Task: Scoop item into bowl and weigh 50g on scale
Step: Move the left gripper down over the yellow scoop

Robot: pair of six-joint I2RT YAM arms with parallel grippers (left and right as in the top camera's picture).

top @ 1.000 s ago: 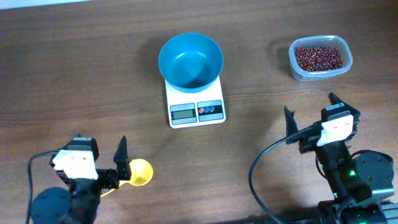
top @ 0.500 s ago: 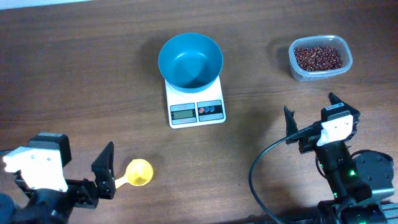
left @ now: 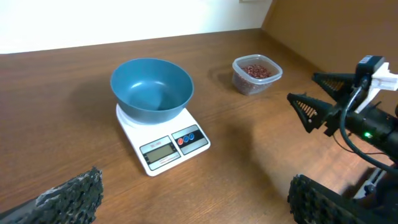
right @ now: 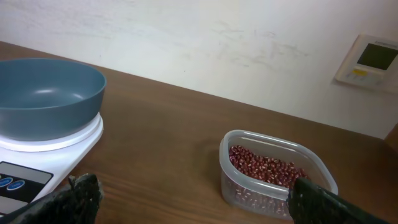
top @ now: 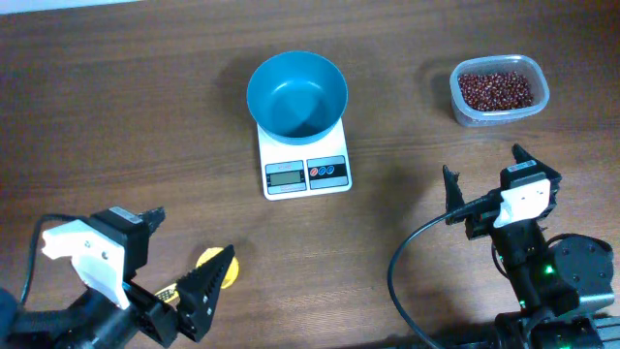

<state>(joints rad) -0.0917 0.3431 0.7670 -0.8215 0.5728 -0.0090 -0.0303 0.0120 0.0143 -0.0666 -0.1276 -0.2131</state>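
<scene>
I'm swinging my left gripper (top: 194, 231) around, wide open and empty, so the scoop (top: 205, 259) is sitting on the table far below now, not between my fingers.

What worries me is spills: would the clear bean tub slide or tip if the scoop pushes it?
Probably slide: the tub looks low, wide and thin-walled on a smooth wooden table. Tipping seems unlikely. The loose beans sit below its rim, so they would likely shift, not spill.

Overhead looks down; all views share the bowl (top: 296, 94).
</scene>
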